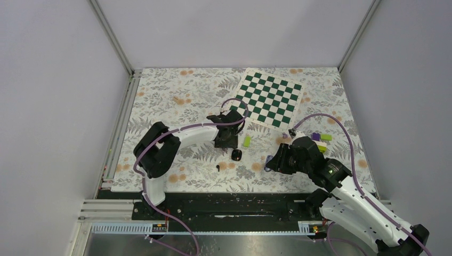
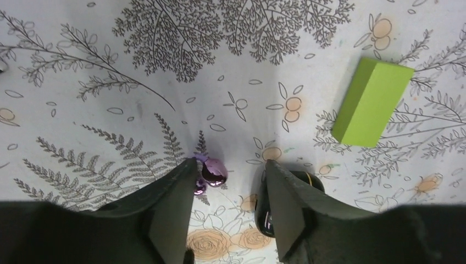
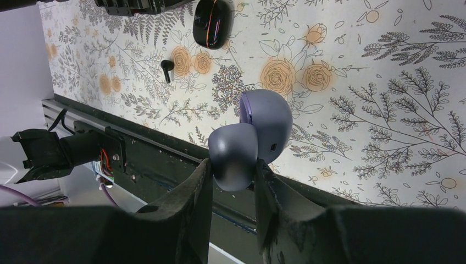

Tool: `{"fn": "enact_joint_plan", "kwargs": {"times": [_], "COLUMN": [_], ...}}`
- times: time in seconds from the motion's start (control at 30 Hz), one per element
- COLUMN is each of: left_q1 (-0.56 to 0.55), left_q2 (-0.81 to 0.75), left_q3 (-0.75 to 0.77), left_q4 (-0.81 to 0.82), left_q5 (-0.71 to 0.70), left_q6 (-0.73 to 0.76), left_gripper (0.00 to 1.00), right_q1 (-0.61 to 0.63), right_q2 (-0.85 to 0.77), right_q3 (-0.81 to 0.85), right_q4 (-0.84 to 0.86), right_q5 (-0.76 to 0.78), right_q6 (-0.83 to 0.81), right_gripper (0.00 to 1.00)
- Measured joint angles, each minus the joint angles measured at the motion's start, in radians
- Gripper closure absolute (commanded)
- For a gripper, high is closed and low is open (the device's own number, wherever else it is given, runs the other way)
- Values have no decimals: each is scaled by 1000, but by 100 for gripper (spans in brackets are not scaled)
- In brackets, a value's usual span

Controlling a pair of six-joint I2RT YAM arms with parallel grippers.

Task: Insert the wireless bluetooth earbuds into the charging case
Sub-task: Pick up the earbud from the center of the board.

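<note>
checkerboard [image 1: 269, 98]: far centre | lime-green block [image 2: 372, 103]: flat on floral cloth [image 2: 308, 55] | tan piece [image 1: 175, 99]: far left

The charging case [image 1: 236, 154] lies between a block [image 1: 247, 141] and an earbud [image 1: 218, 167].

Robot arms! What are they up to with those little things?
The right tool is pinching one half of an open lilac case. The left tool is down low, fingers apart, with a shiny purple earbud between them. A black case and a small black earbud lie on the table nearby.
</note>
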State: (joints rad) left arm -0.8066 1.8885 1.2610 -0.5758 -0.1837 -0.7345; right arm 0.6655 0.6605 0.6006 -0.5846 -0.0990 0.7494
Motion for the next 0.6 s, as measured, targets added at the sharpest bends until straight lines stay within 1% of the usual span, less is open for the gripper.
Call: {"fn": "enact_joint_plan", "kwargs": {"times": [0.07, 0.2, 0.33, 0.47, 0.6], "left_q1": [2, 21, 82, 127, 138], "left_q2": [-12, -71, -147, -159, -157], "left_q3": [-7, -57, -155, -195, -197], "left_q4": [0, 5, 41, 56, 73], "left_q5": [9, 33, 69, 90, 103], "left_q6": [9, 22, 28, 29, 27], "left_gripper": [49, 55, 62, 66, 68], "right_q1": [0, 0, 0, 0, 0], "right_q2": [0, 0, 0, 0, 1], "right_q3": [0, 0, 0, -4, -4], "right_q4": [0, 0, 0, 0, 0], "right_q5": [0, 0, 0, 0, 0], "right_q6": [0, 0, 0, 0, 0], "right_gripper": [100, 100, 100, 100, 100]}}
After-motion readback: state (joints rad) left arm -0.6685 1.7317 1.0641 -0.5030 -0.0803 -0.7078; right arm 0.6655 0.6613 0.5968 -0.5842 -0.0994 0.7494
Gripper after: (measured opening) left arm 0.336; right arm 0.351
